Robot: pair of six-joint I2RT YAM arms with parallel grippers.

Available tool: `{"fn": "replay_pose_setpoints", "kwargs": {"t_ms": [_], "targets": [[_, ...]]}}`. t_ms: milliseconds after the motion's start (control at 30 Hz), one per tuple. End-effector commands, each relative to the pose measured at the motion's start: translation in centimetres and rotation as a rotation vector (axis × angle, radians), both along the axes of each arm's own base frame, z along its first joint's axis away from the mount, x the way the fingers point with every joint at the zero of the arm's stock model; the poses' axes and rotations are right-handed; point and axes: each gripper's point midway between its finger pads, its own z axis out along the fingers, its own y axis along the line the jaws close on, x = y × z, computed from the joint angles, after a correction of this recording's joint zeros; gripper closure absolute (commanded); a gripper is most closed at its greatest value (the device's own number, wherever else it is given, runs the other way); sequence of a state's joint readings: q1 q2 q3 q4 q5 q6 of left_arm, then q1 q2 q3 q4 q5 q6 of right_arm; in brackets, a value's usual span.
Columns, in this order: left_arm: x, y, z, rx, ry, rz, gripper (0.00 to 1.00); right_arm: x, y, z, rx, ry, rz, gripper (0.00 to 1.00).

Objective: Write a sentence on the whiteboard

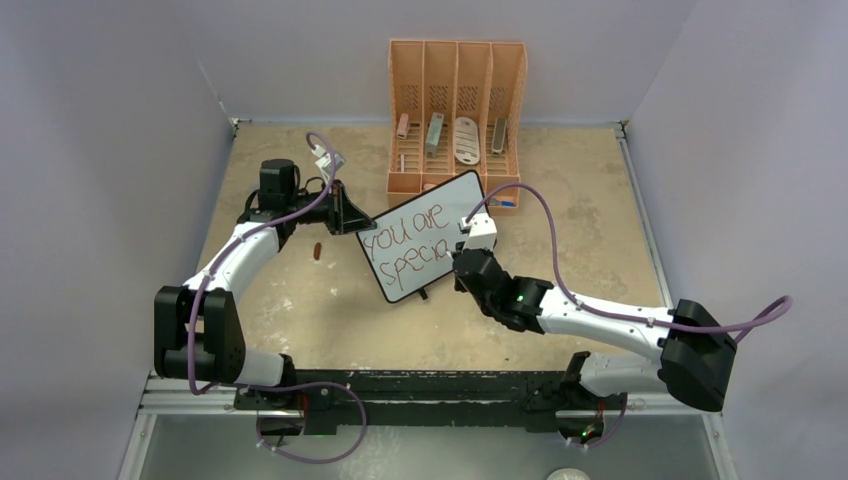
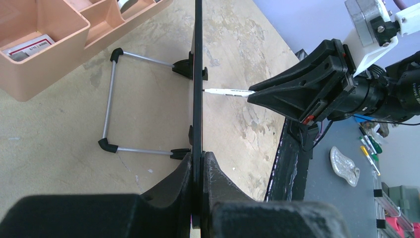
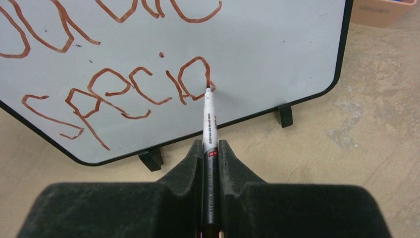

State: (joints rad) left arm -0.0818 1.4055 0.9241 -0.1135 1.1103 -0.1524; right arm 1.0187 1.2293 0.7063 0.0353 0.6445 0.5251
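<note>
The whiteboard (image 1: 425, 222) stands tilted on the table in front of the organizer. The sentence (image 1: 412, 243) in red-brown letters reads "you are" above "specia". My left gripper (image 1: 366, 224) is shut on the board's left edge; in the left wrist view the board (image 2: 198, 74) is edge-on between my jaws (image 2: 199, 156). My right gripper (image 1: 462, 262) is shut on a white and black marker (image 3: 210, 124). Its tip touches the board (image 3: 277, 44) at the last "a" of the lettering (image 3: 124, 89). The right gripper (image 3: 210, 147) is in front of the board's lower right part.
An orange organizer (image 1: 455, 100) with several compartments stands behind the board, also in the left wrist view (image 2: 39, 54). A small red-brown cap (image 1: 317, 250) lies on the table left of the board. The board's wire stand (image 2: 111, 99) rests behind it.
</note>
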Motion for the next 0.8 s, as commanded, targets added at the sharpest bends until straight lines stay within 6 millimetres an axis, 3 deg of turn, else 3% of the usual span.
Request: {"fn": "replay_pose_setpoints", "kwargs": {"t_ms": [0, 400, 767], "targets": [[0.1, -0.3, 1.4, -0.001, -0.061, -0.024, 1.0, -0.2, -0.3, -0.6, 0.008, 0.025, -0.012, 1.0], [0.1, -0.3, 1.4, 0.001, -0.061, -0.022, 1.0, 0.0, -1.4, -1.2, -0.026, 0.035, -0.064, 1.0], [0.1, -0.3, 1.5, 0.0, -0.063, -0.023, 1.0, 0.8, -2.1, -0.3, -0.007, 0.008, -0.111, 1.0]]}}
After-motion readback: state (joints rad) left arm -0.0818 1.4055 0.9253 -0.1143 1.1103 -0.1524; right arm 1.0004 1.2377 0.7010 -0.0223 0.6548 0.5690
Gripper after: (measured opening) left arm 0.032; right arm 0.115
